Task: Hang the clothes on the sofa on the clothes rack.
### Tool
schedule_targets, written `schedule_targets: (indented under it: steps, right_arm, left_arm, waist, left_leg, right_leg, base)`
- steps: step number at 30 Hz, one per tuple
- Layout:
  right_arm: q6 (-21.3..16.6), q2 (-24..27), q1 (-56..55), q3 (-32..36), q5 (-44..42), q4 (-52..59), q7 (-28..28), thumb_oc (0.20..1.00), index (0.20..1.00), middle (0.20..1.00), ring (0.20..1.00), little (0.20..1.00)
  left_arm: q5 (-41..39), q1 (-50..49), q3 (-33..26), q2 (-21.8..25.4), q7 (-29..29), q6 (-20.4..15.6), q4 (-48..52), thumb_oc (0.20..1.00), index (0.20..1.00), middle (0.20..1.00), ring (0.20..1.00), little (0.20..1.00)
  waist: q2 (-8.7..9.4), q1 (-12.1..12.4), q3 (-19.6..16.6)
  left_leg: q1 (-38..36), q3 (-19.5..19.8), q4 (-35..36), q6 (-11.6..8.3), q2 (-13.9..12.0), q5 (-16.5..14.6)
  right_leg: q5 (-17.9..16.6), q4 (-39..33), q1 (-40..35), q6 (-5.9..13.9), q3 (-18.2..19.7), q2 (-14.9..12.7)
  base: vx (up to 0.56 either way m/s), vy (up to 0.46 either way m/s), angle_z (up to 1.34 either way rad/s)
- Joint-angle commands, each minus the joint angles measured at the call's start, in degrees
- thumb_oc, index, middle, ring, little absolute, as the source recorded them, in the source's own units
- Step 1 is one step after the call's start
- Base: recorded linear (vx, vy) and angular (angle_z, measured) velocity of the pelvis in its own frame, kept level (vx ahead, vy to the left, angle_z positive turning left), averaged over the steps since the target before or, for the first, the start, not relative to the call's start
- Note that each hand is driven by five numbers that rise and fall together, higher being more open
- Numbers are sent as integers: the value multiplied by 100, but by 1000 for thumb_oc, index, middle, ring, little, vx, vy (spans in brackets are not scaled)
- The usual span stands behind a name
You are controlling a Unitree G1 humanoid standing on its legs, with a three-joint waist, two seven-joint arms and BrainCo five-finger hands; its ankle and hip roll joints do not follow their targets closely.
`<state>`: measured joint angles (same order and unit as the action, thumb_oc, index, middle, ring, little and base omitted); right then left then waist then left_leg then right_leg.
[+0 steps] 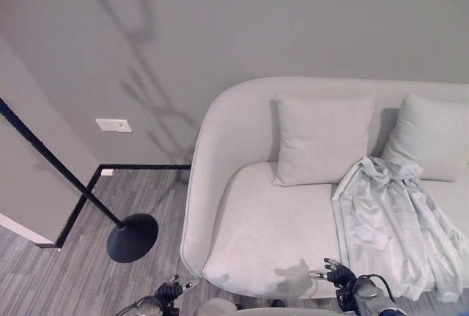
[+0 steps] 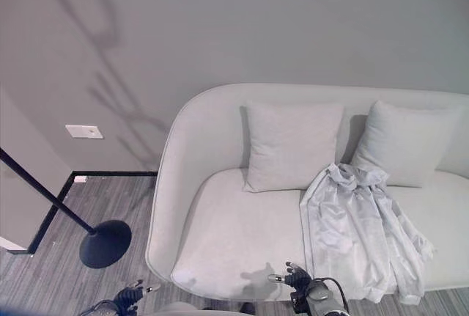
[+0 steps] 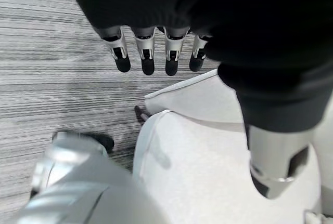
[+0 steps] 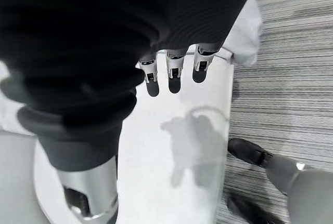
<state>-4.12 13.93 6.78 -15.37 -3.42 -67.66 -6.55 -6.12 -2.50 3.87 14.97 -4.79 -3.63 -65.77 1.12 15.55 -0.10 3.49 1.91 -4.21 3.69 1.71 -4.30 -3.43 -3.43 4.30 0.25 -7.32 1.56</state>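
Crumpled pale grey-white garment [image 1: 392,221] draped over the seat of the light grey fabric sofa [image 1: 256,235], toward its right side, hem spilling over the front edge. Touching the lower corner of a pale grey square cushion [image 1: 429,136] behind it; second matching cushion [image 1: 322,138] propped against the backrest just to the left. Out to the left, black clothes rack: slanted black pole [image 1: 58,166] running down to a round black base [image 1: 132,237] on the grey striped wood-look floor [image 1: 66,279], close to the sofa's rounded left arm. Right hand [image 1: 333,272] hovering at the seat's front edge, just left of the garment, not touching it; fingers [image 4: 174,76] straight and relaxed, holding nothing. Left hand [image 1: 172,289] low over the floor by the sofa's left front corner, fingers [image 3: 148,57] likewise extended, empty. White wall plate [image 1: 113,125] on the grey wall above the dark skirting.
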Motion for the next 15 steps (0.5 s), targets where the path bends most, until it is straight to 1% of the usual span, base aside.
schedule_targets:
  steps: [1,2,3,4,5,6,7,8,9,10,11,12,13,14,15]
  right_arm:
    - [-83,27,359,-125,4,56,-20,1000,1000,1000,1000,1000]
    - [-108,-40,418,-201,48,100,-81,1000,1000,1000,1000,1000]
    - [-98,-38,458,-228,60,116,-113,1000,1000,1000,1000,1000]
    - [-86,-35,486,-266,73,131,-143,1000,1000,1000,1000,1000]
    - [-85,-33,488,-267,73,131,-143,1000,1000,1000,1000,1000]
    - [-87,-95,461,-316,118,187,-164,1000,1000,1000,1000,1000]
    - [-88,-106,432,-316,135,198,-150,1000,1000,1000,1000,1000]
    - [-88,-110,428,-316,136,199,-150,1000,1000,1000,1000,1000]
    - [-79,-121,369,-297,133,244,-130,1000,1000,1000,1000,1000]
    - [-63,-134,353,-296,136,253,-123,1000,1000,1000,1000,1000]
    - [-63,-136,350,-297,136,254,-123,1000,1000,1000,1000,1000]
    - [-40,-140,318,-315,139,306,-121,1000,1000,1000,1000,1000]
    - [-27,-132,328,-350,137,330,-126,1000,1000,1000,1000,1000]
    - [-26,-132,327,-351,137,331,-126,1000,1000,1000,1000,1000]
    - [-19,-133,334,-349,140,357,-135,1000,1000,1000,1000,1000]
  left_arm:
    - [-11,394,47,69,-27,-108,-276,1000,1000,1000,1000,1000]
    - [12,344,97,72,-32,-125,-363,1000,1000,1000,1000,1000]
    - [22,404,123,66,-8,-120,-397,1000,1000,1000,1000,1000]
    - [33,458,186,51,-14,-122,-420,1000,1000,1000,1000,1000]
    - [34,460,185,49,-13,-123,-422,1000,1000,1000,1000,1000]
    - [88,482,186,104,10,-116,-349,1000,1000,1000,1000,1000]
    - [89,507,200,127,13,-110,-305,1000,1000,1000,1000,1000]
    - [88,503,201,131,13,-109,-304,1000,1000,1000,1000,1000]
    - [66,564,249,193,29,-106,-194,1000,1000,1000,1000,1000]
    - [58,581,255,217,53,-107,-174,1000,1000,1000,1000,1000]
    - [58,578,256,219,53,-106,-173,1000,1000,1000,1000,1000]
    - [39,589,247,286,115,-108,-152,1000,1000,1000,1000,1000]
    - [4,601,211,319,135,-103,-118,1000,1000,1000,1000,1000]
    - [4,600,210,320,134,-102,-117,1000,1000,1000,1000,1000]
    - [-25,623,185,354,147,-105,-87,1000,1000,1000,1000,1000]
  waist:
    - [-71,304,-5]
    - [-224,337,-45]
    - [-387,265,-20]
    - [-510,195,21]
    - [-507,199,29]
    - [-383,197,38]
    - [-316,194,17]
    - [-314,180,28]
    - [-234,158,-9]
    - [-226,102,-6]
    - [-227,98,3]
    - [-192,-47,23]
    - [-140,-85,46]
    - [-142,-81,49]
    - [-87,-110,62]
  left_leg:
    - [-97,229,921,-483,315,617]
    - [-196,259,921,-385,172,783]
    - [-266,310,921,-385,31,853]
    - [-353,362,921,-385,-103,901]
    - [-356,355,921,-384,-96,899]
    - [-425,460,921,-450,-201,817]
    - [-431,561,921,-462,-215,777]
    - [-450,574,921,-461,-210,769]
    - [-409,736,921,-492,-322,746]
    - [-424,845,921,-491,-390,708]
    - [-444,848,921,-489,-388,697]
    - [-464,1054,921,-469,-565,610]
    - [-511,1106,921,-485,-702,573]
    - [-521,1100,921,-484,-705,567]
    - [-523,1128,921,-515,-854,554]
  right_leg:
    - [-82,-157,-947,143,172,-194]
    - [-250,1072,-824,248,209,-83]
    - [-173,1665,-591,279,315,3]
    - [-105,2088,-412,297,406,33]
    - [-84,2126,-396,298,412,26]
    - [-45,1564,-491,106,318,-700]
    - [-48,1229,-532,66,318,-923]
    - [-41,1214,-566,66,301,-928]
    - [-70,469,-500,25,423,-1394]
    - [-105,156,-439,37,580,-1613]
    - [-103,136,-472,39,570,-1616]
    - [-220,-152,-120,130,1163,-1901]
    - [-266,-157,2,198,1311,-1967]
    - [-262,-157,-5,197,1315,-1964]
    - [-304,-146,48,242,1293,-2005]
  base:
    - [278,69,-85]
    - [191,138,-84]
    - [218,152,-48]
    - [52,63,-23]
    - [147,-155,11]
    - [186,-260,27]
    - [195,-260,37]
    - [180,-261,24]
    - [170,-251,20]
    - [171,-250,25]
    - [183,-286,31]
    - [192,-373,75]
    - [187,-373,93]
    - [114,-340,86]
    - [132,-555,40]
